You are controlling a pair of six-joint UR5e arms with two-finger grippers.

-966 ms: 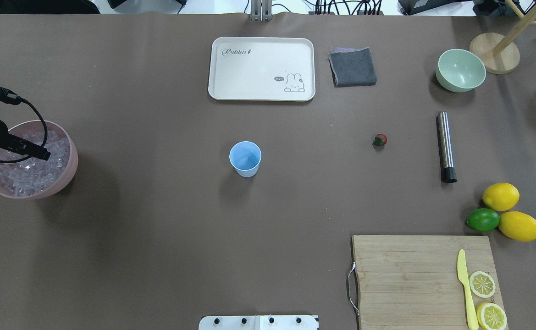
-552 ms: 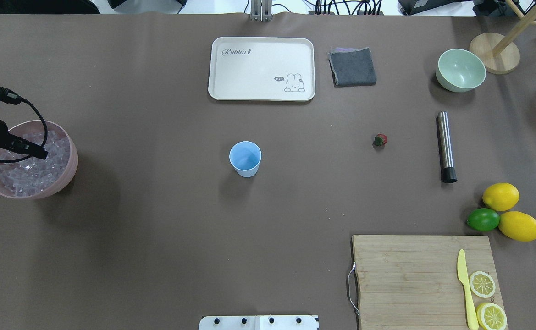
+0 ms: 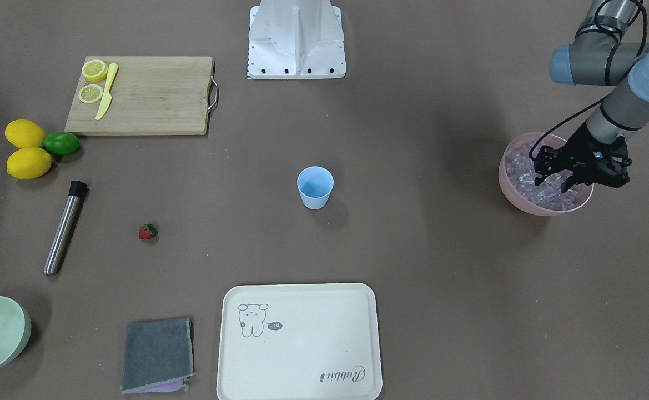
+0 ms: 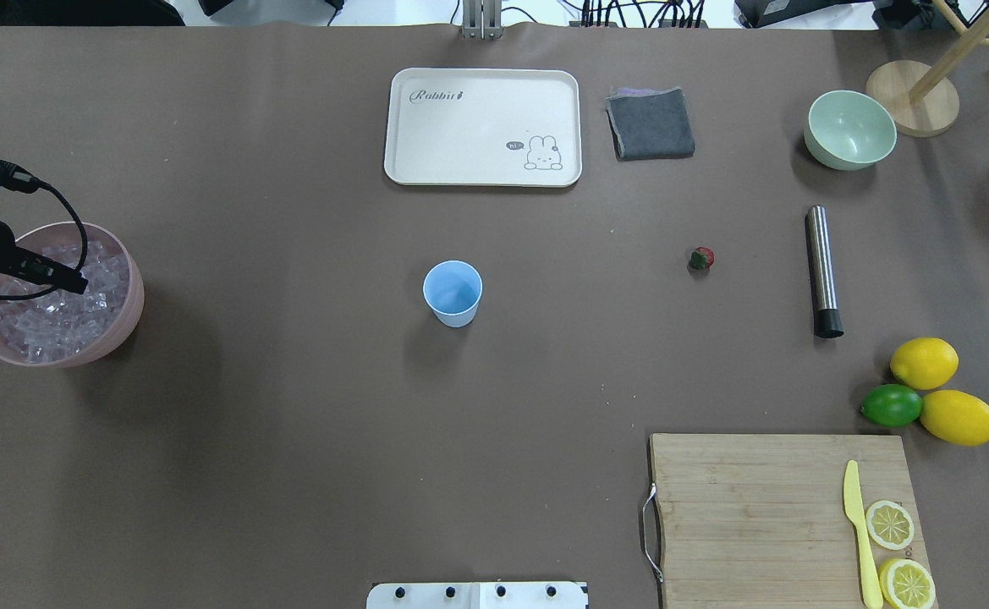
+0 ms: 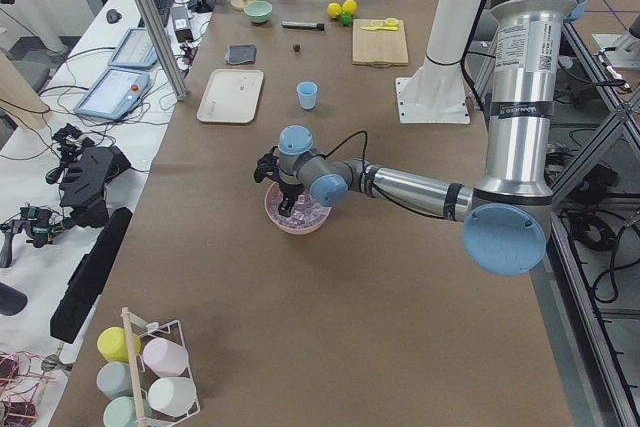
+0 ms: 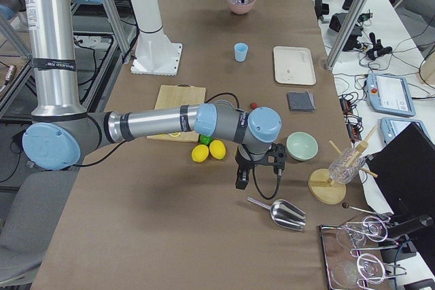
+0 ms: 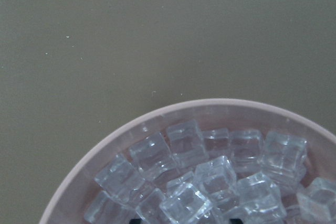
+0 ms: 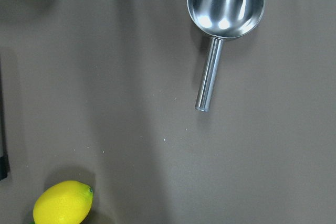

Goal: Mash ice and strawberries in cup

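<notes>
- Nearby, at the near right edge of the table (image 4: pixel 291 423), a wooden cutting board (image 4: pixel 756 507) lay flat, and a broad stretch of bare brown surface ran leftward from it.
- Mid-table, the cup (image 4: pixel 453 292) stood upright by itself and showed only its blue inside. Bare table lay on every side of it, and the strawberry (image 4: pixel 702 258) lay on the table well off to its right.
- At the left edge, the pink bowl (image 4: pixel 126 326) held a heap of ice (image 4: pixel 54 321), with cubes piled to about the rim.
- Farther back, a cream tray (image 4: pixel 477 127) lay flat, and a pale green bowl (image 4: pixel 849 128) stood toward the far right corner.
- Over the pink bowl, the left gripper (image 3: pixel 552 183) pointed down with its fingers spread apart and their tips among the cubes. We could not tell whether a cube sat between them.
- The right gripper (image 6: pixel 239 183) showed only in the side view, hovering over the table's right end near a metal scoop (image 8: pixel 226 3). We could not tell how its fingers stood.
</notes>
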